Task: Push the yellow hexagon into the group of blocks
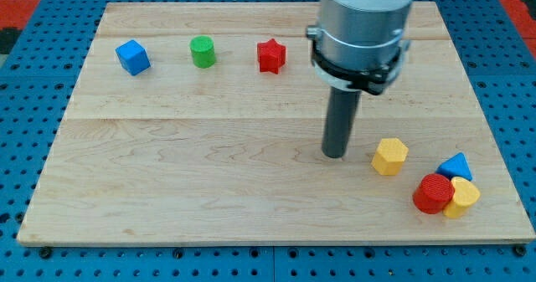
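Observation:
The yellow hexagon (389, 156) lies on the wooden board (184, 173) at the lower right. My tip (335, 155) rests on the board just to the view's left of it, a small gap apart. Below and to the right of the hexagon sits a tight group: a red cylinder-like block (433, 192), a blue triangle (456, 166) and another yellow block (461, 197), all touching. The hexagon stands a short way up-left of this group, apart from it.
Along the view's top stand a blue cube (132, 57), a green cylinder (202, 52) and a red star (270, 55). The arm's grey body (362, 27) hangs over the upper right. The board's right edge runs close to the group.

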